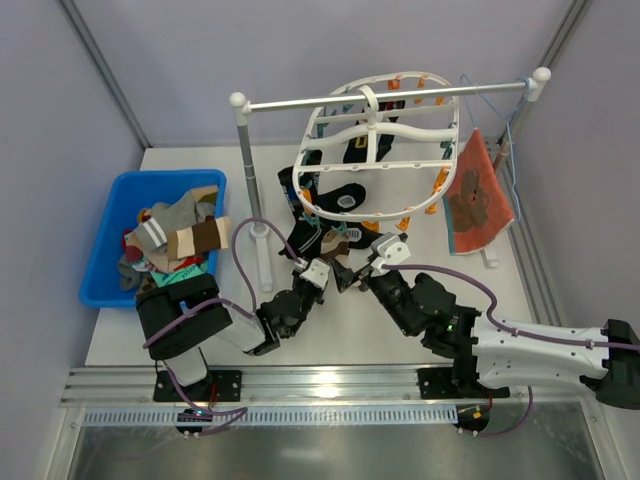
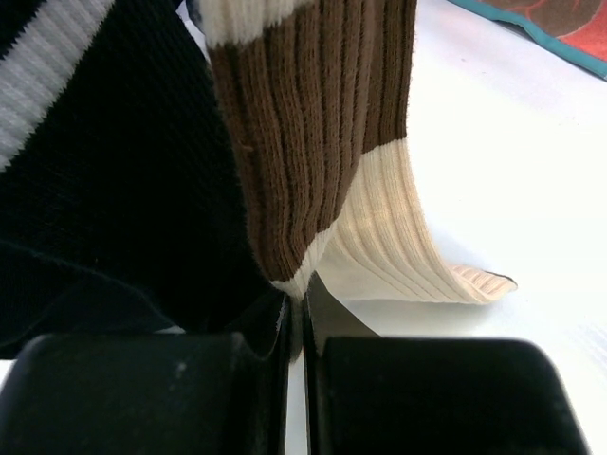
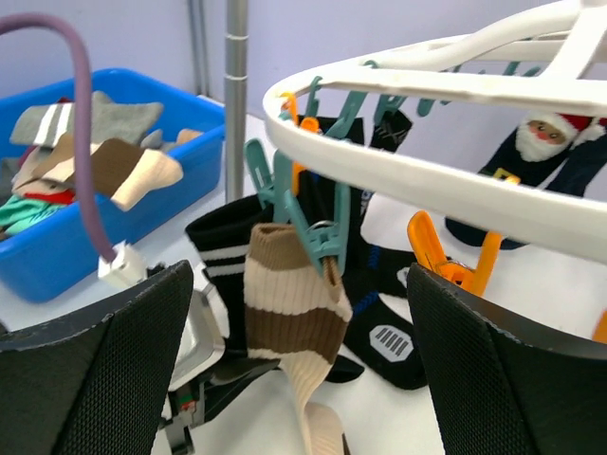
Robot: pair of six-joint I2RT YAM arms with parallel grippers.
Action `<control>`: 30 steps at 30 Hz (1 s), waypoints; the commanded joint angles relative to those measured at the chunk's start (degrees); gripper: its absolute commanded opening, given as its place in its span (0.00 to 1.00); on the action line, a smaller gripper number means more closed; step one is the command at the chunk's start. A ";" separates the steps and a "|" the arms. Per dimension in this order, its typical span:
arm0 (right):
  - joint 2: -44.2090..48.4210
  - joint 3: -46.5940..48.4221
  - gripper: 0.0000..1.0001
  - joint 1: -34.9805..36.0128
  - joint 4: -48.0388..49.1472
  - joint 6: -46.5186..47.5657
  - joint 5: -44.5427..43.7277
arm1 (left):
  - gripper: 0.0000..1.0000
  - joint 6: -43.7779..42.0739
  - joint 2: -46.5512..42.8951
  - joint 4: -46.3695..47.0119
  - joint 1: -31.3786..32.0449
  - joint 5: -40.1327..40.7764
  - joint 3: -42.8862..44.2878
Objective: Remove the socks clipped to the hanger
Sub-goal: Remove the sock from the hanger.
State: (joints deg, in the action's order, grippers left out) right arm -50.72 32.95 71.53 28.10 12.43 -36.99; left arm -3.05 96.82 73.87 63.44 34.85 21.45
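**Brown sock pinched at its lower edge, clip not yet let go**

The hanger [image 1: 372, 125] hangs by its hook from the rail [image 1: 390, 97], so its socks dangle above the worktop [image 1: 350, 340] within reach of both arms. One brown-and-cream sock [image 3: 285, 318] hangs from a teal clip [image 3: 318, 232] on the near rim. Dark socks [image 3: 379, 313] are clipped behind it.

Left pincer [image 2: 294, 351]: jaws drawn nearly together, and the sock's lower edge runs down into the slit between them. I read this as clenched on that edge. It grips low, so a downward pull would likely drag the top out of the clip.

Right pincer [image 3: 299, 284]: released, fingers spread wide. In its wrist view the sock hangs between them but farther off, and as far as I can tell it touches neither finger. The pincer is probably placed to steady the frame or work the clip.

The blue bin [image 1: 95, 240] at left holds loose socks and is the likely drop point.
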 commanded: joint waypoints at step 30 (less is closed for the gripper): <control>-12.30 11.61 0.97 -9.30 -0.32 -1.00 5.61 | 0.00 2.17 -0.40 14.73 -0.51 -1.45 0.17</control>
State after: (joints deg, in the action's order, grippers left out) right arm -63.11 42.33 62.57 26.61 12.23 -32.86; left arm -1.65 96.82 73.89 63.24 33.15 21.37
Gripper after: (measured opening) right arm 0.977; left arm 0.006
